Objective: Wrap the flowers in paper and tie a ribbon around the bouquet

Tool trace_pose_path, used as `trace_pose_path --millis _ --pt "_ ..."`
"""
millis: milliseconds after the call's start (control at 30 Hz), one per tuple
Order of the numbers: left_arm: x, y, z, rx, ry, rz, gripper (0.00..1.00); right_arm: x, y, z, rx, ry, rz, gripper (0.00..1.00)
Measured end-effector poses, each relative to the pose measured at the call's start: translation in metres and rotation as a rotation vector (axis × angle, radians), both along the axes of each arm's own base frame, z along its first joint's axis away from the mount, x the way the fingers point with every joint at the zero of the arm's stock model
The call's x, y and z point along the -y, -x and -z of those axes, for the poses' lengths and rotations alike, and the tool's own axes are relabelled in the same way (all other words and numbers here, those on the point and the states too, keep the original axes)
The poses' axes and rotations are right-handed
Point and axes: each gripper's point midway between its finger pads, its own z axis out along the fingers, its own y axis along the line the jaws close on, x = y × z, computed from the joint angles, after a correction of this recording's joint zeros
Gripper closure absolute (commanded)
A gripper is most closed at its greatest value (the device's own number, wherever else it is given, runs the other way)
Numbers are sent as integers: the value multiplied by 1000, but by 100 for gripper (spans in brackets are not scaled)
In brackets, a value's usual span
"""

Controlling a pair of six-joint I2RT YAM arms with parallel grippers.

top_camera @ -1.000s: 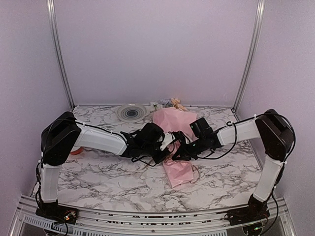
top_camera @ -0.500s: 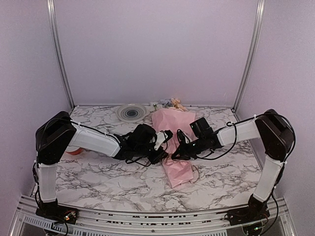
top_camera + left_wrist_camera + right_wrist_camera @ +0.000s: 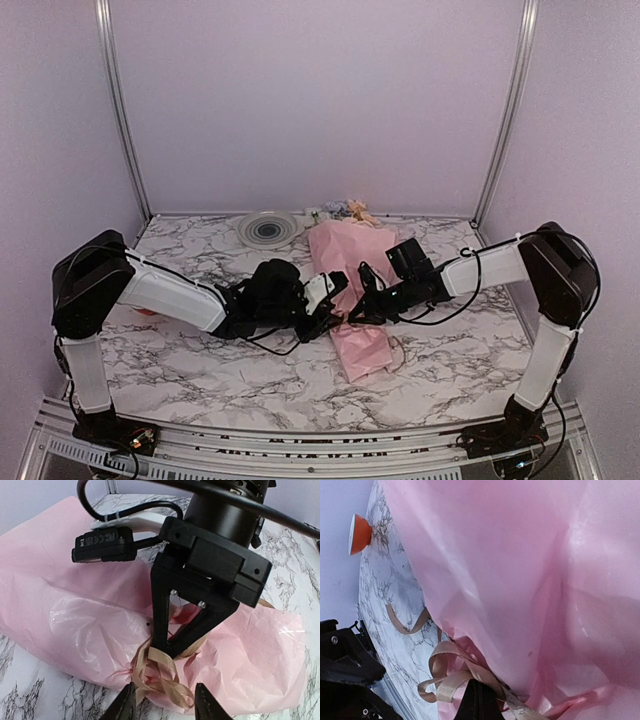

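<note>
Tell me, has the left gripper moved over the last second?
Yes. The left gripper pulled back leftward: its wrist, earlier right of the grey disc at the back, now sits directly below it.

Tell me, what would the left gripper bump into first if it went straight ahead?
Most likely the ribbon loops, bunched just ahead of the left gripper. The right gripper, pinching the ribbon at the bouquet, sits right behind.

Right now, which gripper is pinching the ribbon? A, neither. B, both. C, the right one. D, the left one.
C: the right gripper is shut on the ribbon at the bouquet's narrow waist, while the left gripper stands open by the loops, gripping nothing.
</note>
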Motion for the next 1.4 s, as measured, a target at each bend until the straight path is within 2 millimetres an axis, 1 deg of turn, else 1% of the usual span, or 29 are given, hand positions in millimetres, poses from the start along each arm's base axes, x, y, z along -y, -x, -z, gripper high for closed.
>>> trace_pose_path --millis 167,267,333,433,500,567,667,733,867,933,1067,1267,1400 --pt "11 9 -10 93 16 41 62 0 0 0 -1 -1 -2 99" --pt "14 9 -10 129 27 57 63 -1 1 -1 -4 -6 -7 99" --pt "15 7 -6 142 24 57 67 -1 2 -1 -6 -9 -10 99" --pt "14 3 12 149 -10 43 73 -2 3 -1 -5 -13 -18 98" --pt "11 0 23 149 -38 25 74 -2 4 -2 -6 -15 -24 96" --pt "9 -3 30 151 -58 13 74 -2 5 -2 -8 -18 -32 95" --pt "8 -6 29 166 -61 -1 82 -2 8 -1 -17 -17 -41 92" --pt "6 -8 29 176 -68 -9 85 -2 11 -1 -26 -16 -51 91" --pt "5 -9 29 178 -70 -20 92 -1 12 -5 -28 -12 -69 83" --pt "5 -9 30 178 -71 -20 93 2 14 -13 -23 -18 -80 81" --pt "4 -8 31 175 -75 -20 93 7 14 -34 -3 -50 -99 82" --pt "3 -8 33 170 -76 -22 93 19 -9 -61 72 -57 -93 84" --pt "2 -7 35 158 -74 -24 93 16 -29 -75 151 -42 -114 86"
